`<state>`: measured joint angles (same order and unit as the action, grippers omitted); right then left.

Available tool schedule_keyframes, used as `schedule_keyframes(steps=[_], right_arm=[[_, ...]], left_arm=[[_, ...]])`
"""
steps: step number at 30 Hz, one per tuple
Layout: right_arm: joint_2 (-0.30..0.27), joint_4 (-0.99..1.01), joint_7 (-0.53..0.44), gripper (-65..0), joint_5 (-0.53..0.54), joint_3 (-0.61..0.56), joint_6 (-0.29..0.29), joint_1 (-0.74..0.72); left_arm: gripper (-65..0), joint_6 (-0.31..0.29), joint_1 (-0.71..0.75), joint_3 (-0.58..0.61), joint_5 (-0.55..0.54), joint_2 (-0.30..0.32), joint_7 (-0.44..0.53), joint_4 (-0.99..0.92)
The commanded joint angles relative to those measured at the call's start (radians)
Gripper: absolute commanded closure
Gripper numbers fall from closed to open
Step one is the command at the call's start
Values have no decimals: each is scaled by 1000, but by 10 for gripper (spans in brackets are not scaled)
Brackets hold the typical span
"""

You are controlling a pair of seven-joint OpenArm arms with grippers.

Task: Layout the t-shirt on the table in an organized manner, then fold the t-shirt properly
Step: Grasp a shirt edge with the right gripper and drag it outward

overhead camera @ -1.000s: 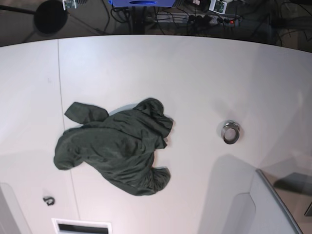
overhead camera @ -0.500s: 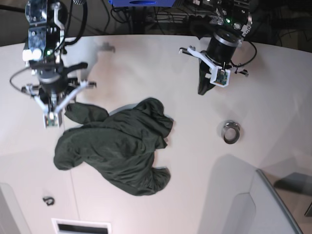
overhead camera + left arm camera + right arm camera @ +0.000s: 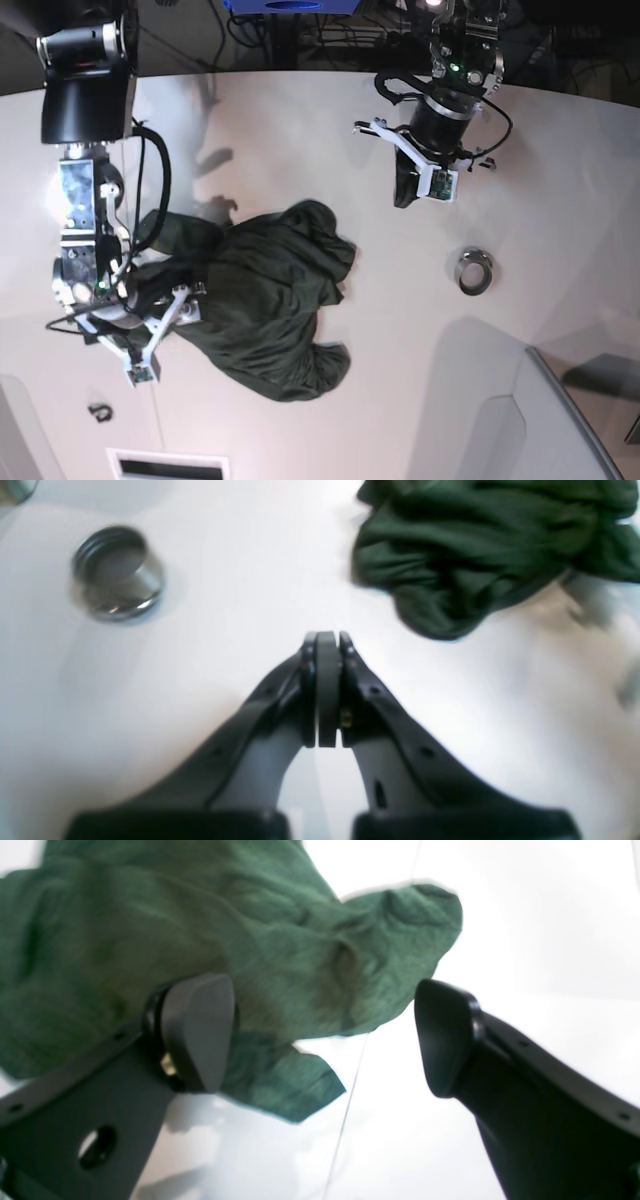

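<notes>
Crumpled on the table (image 3: 300, 130): green t-shirt (image 3: 265, 300), under wide-spread right gripper (image 3: 325, 1035); left gripper (image 3: 327, 645) pinched closed, empty.

A small metal ring (image 3: 474, 271) lies alone, with a small dark clip (image 3: 99, 410) well apart from it.

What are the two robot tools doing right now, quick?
Left tool: closed, empty, above the white smooth table.
Right tool: open wide over the crumpled dark green cloth t-shirt, not gripping it.
</notes>
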<state>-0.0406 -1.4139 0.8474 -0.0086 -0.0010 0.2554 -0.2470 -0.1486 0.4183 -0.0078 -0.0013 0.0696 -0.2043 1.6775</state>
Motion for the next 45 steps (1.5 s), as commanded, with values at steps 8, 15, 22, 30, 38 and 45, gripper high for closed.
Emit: schedule_keyframes(steps=[8,15,22,30,38,45], right_arm=[[15,264,-175,-533,8,-3,6,-116],[18,431,-267,-365,6,-3,6,-168],[17,313,-256,-20,5,5,6,-119],[-29,-209,-76,-6,9,103,6,165],[-26,-528,-37,-6,11,289,8,510],[-6,-387,-58,-6,9,418,8,504]], left_arm=[[0,8,0,-4,-3,26,24,13],[0,8,-6,-4,-3,26,24,13],[0,8,-6,-4,-3,26,24,9],[0,8,-34,-4,-3,26,24,-56],[0,8,-77,-4,-3,26,24,-66],[0,8,-124,10,-1,26,19,-90]])
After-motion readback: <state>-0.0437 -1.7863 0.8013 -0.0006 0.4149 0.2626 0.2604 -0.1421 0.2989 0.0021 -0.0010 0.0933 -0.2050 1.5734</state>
